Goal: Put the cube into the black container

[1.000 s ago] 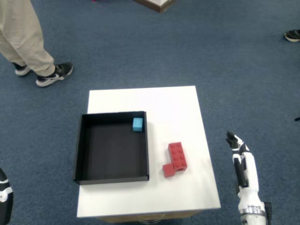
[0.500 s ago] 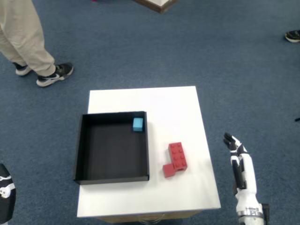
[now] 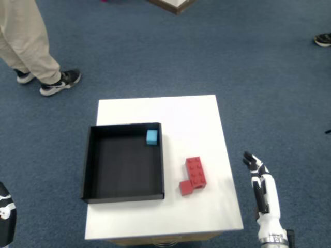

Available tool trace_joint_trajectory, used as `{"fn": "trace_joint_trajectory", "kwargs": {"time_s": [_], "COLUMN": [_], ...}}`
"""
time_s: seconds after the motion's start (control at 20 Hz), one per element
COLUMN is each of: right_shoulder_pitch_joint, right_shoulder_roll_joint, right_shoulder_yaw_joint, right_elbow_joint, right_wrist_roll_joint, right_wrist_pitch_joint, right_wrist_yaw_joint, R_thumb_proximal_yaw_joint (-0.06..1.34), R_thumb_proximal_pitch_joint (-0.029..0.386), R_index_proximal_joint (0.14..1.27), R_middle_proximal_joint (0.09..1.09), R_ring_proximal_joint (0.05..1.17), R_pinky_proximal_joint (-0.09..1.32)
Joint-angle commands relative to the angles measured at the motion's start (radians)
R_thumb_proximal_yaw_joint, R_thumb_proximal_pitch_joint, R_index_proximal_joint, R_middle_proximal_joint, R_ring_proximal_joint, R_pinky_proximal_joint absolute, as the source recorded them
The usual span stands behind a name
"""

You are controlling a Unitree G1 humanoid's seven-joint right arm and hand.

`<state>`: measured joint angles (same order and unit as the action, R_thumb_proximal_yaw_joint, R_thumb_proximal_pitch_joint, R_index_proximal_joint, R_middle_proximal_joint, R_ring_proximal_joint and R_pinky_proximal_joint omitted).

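The right hand [image 3: 261,188] has slid lower and a little leftward since the earlier frames, so its dark fingertips [image 3: 249,156] now sit closer to the right edge of the white table [image 3: 186,113], though still just off it over the carpet. The fingers are stretched out and slightly fanned, and the hand holds nothing. Nothing on the table has shifted.

The small light-blue cube [image 3: 152,136], smooth and matte, rests inside the black container [image 3: 123,195], tucked into its far right corner against the walls. The container is a shallow, square, thin-walled tray with a dull dark floor, standing on the left half of the table with its left wall near the table's left edge.

A red studded building-brick piece [image 3: 193,175], rectangular with round knobs on top and a small plain red cube against it, lies just right of the tray, toward the table's near right corner. The tabletop is flat, plain and square-cornered. The blue carpet [image 3: 258,62] around it has a fine, speckled pile.
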<state>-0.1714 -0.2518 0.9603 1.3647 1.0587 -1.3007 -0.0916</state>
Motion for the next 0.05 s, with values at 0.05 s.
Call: {"fn": "trace_joint_trajectory", "kwargs": {"time_s": [0.05], "right_shoulder_pitch_joint": [-0.024], "right_shoulder_roll_joint": [-0.011], "right_shoulder_yaw_joint": [-0.024], "right_elbow_joint": [0.005], "right_wrist_roll_joint": [0.033], "right_wrist_pitch_joint": [-0.063], "right_wrist_yaw_joint": [0.021], "R_thumb_proximal_yaw_joint": [-0.01], "R_thumb_proximal_pitch_joint": [0.217], "R_index_proximal_joint": [0.32], "R_middle_proximal_joint": [0.25], "R_ring_proximal_joint": [0.27], "R_pinky_proximal_joint": [0.02]}}
